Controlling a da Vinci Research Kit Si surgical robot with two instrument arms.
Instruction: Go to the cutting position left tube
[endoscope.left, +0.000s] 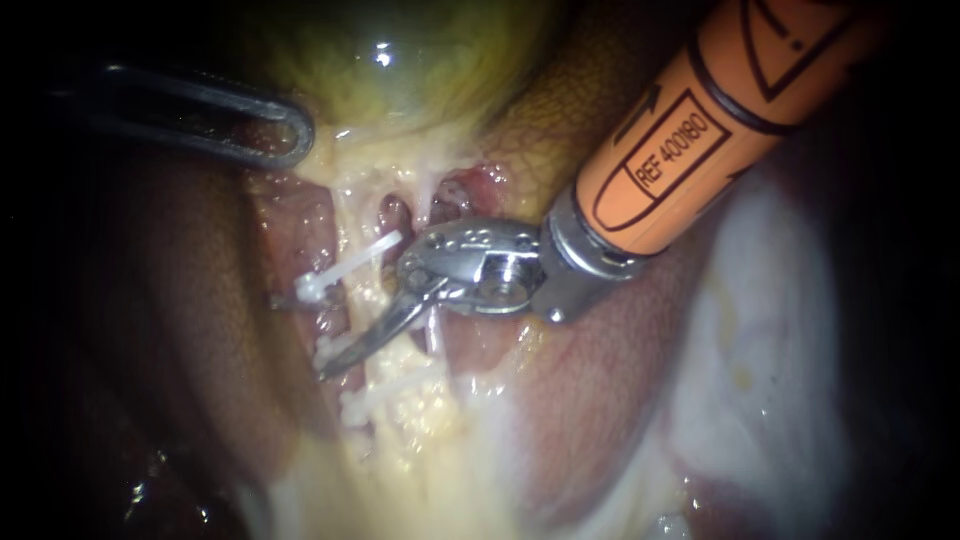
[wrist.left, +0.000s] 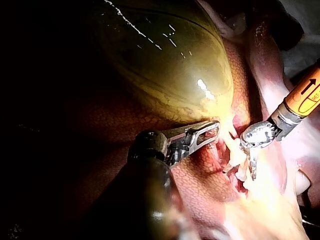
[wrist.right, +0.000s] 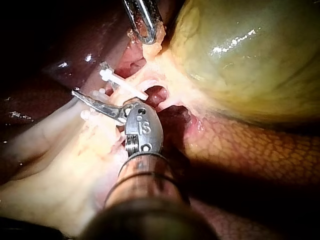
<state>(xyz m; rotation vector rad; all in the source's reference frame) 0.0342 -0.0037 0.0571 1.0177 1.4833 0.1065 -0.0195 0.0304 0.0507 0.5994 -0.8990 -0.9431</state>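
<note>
The left tube (endoscope.left: 350, 305) runs pale and yellowish down from the green gallbladder (endoscope.left: 400, 70). A white clip (endoscope.left: 345, 268) crosses it higher up, and two more clips (endoscope.left: 335, 350) sit lower. My right instrument (endoscope.left: 330, 368), orange-shafted, comes in from the upper right. Its thin blades lie shut and slanted across the left tube between the upper and lower clips; the right wrist view shows the same blades (wrist.right: 75, 93) just below the clip (wrist.right: 117, 81). My left instrument (endoscope.left: 295, 135) is shut on yellow tissue at the gallbladder's neck (wrist.right: 152, 47).
Dark brown liver (endoscope.left: 180, 300) lies left of the tubes and paler liver (endoscope.left: 600, 400) to the right. A second pale strand (endoscope.left: 437, 335) hangs just under the right instrument's metal wrist (endoscope.left: 490, 272). Red raw openings (endoscope.left: 395, 215) show between the strands.
</note>
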